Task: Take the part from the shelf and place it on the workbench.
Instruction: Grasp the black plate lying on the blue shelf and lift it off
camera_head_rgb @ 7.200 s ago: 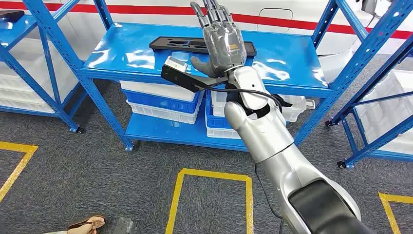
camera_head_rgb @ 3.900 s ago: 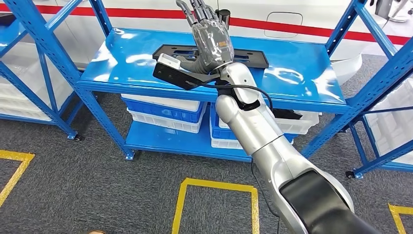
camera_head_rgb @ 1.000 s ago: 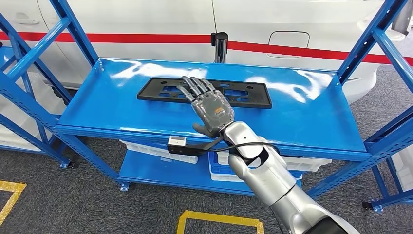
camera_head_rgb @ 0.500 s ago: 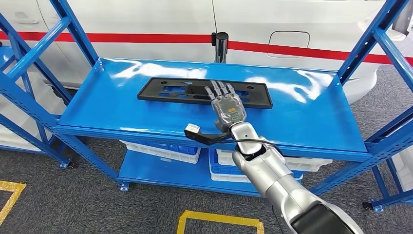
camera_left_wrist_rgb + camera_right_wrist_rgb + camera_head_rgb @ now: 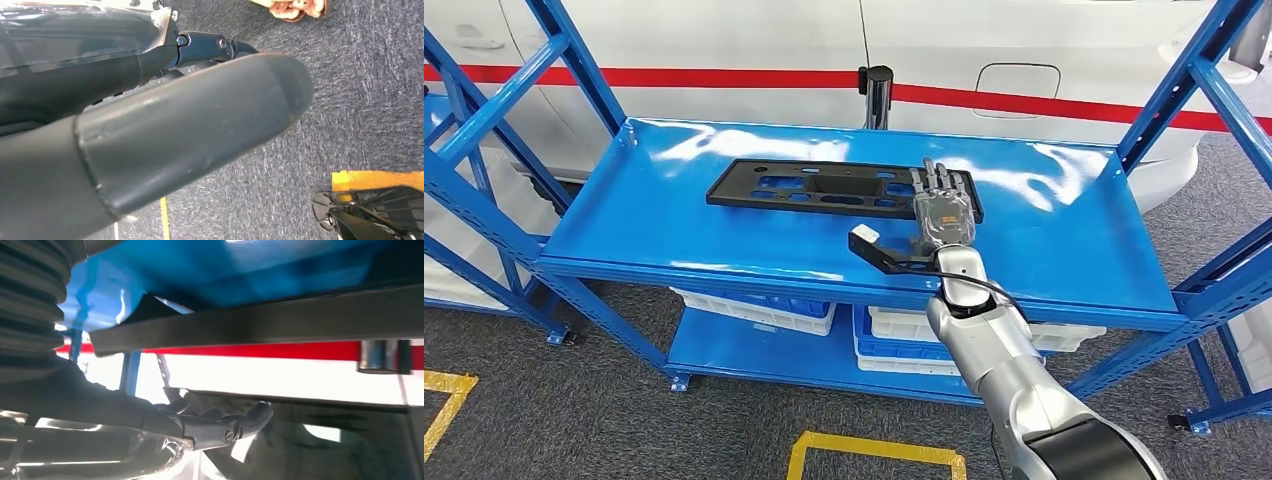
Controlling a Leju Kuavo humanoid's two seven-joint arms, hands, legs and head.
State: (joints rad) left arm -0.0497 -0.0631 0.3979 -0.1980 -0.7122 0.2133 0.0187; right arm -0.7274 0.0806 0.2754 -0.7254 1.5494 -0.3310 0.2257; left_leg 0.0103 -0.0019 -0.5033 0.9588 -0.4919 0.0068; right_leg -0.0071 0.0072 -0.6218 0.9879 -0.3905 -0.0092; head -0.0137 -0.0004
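Note:
The part [image 5: 824,189] is a long, flat black plate with cut-outs, lying lengthwise on the top of the blue shelf [image 5: 674,235]. My right hand [image 5: 943,207] is stretched flat over the part's right end, fingers straight and apart, holding nothing. In the right wrist view the part [image 5: 300,315] is a dark band against the blue shelf, with my right hand's fingers [image 5: 225,427] extended close by it. My left hand [image 5: 175,135] hangs over the grey floor, its thumb and a dark finger [image 5: 210,45] extended, with nothing in it.
Blue uprights [image 5: 1199,90] frame the shelf on both sides. White and blue bins [image 5: 764,305] sit on the lower level. A white car, a red barrier belt and a black post [image 5: 879,90] stand behind. Yellow floor tape [image 5: 874,450] lies below. A person's sandalled foot [image 5: 295,7] is near.
My right hand has come down and moved to the right, from the part's middle to its right end. The camera has also moved closer to the shelf.

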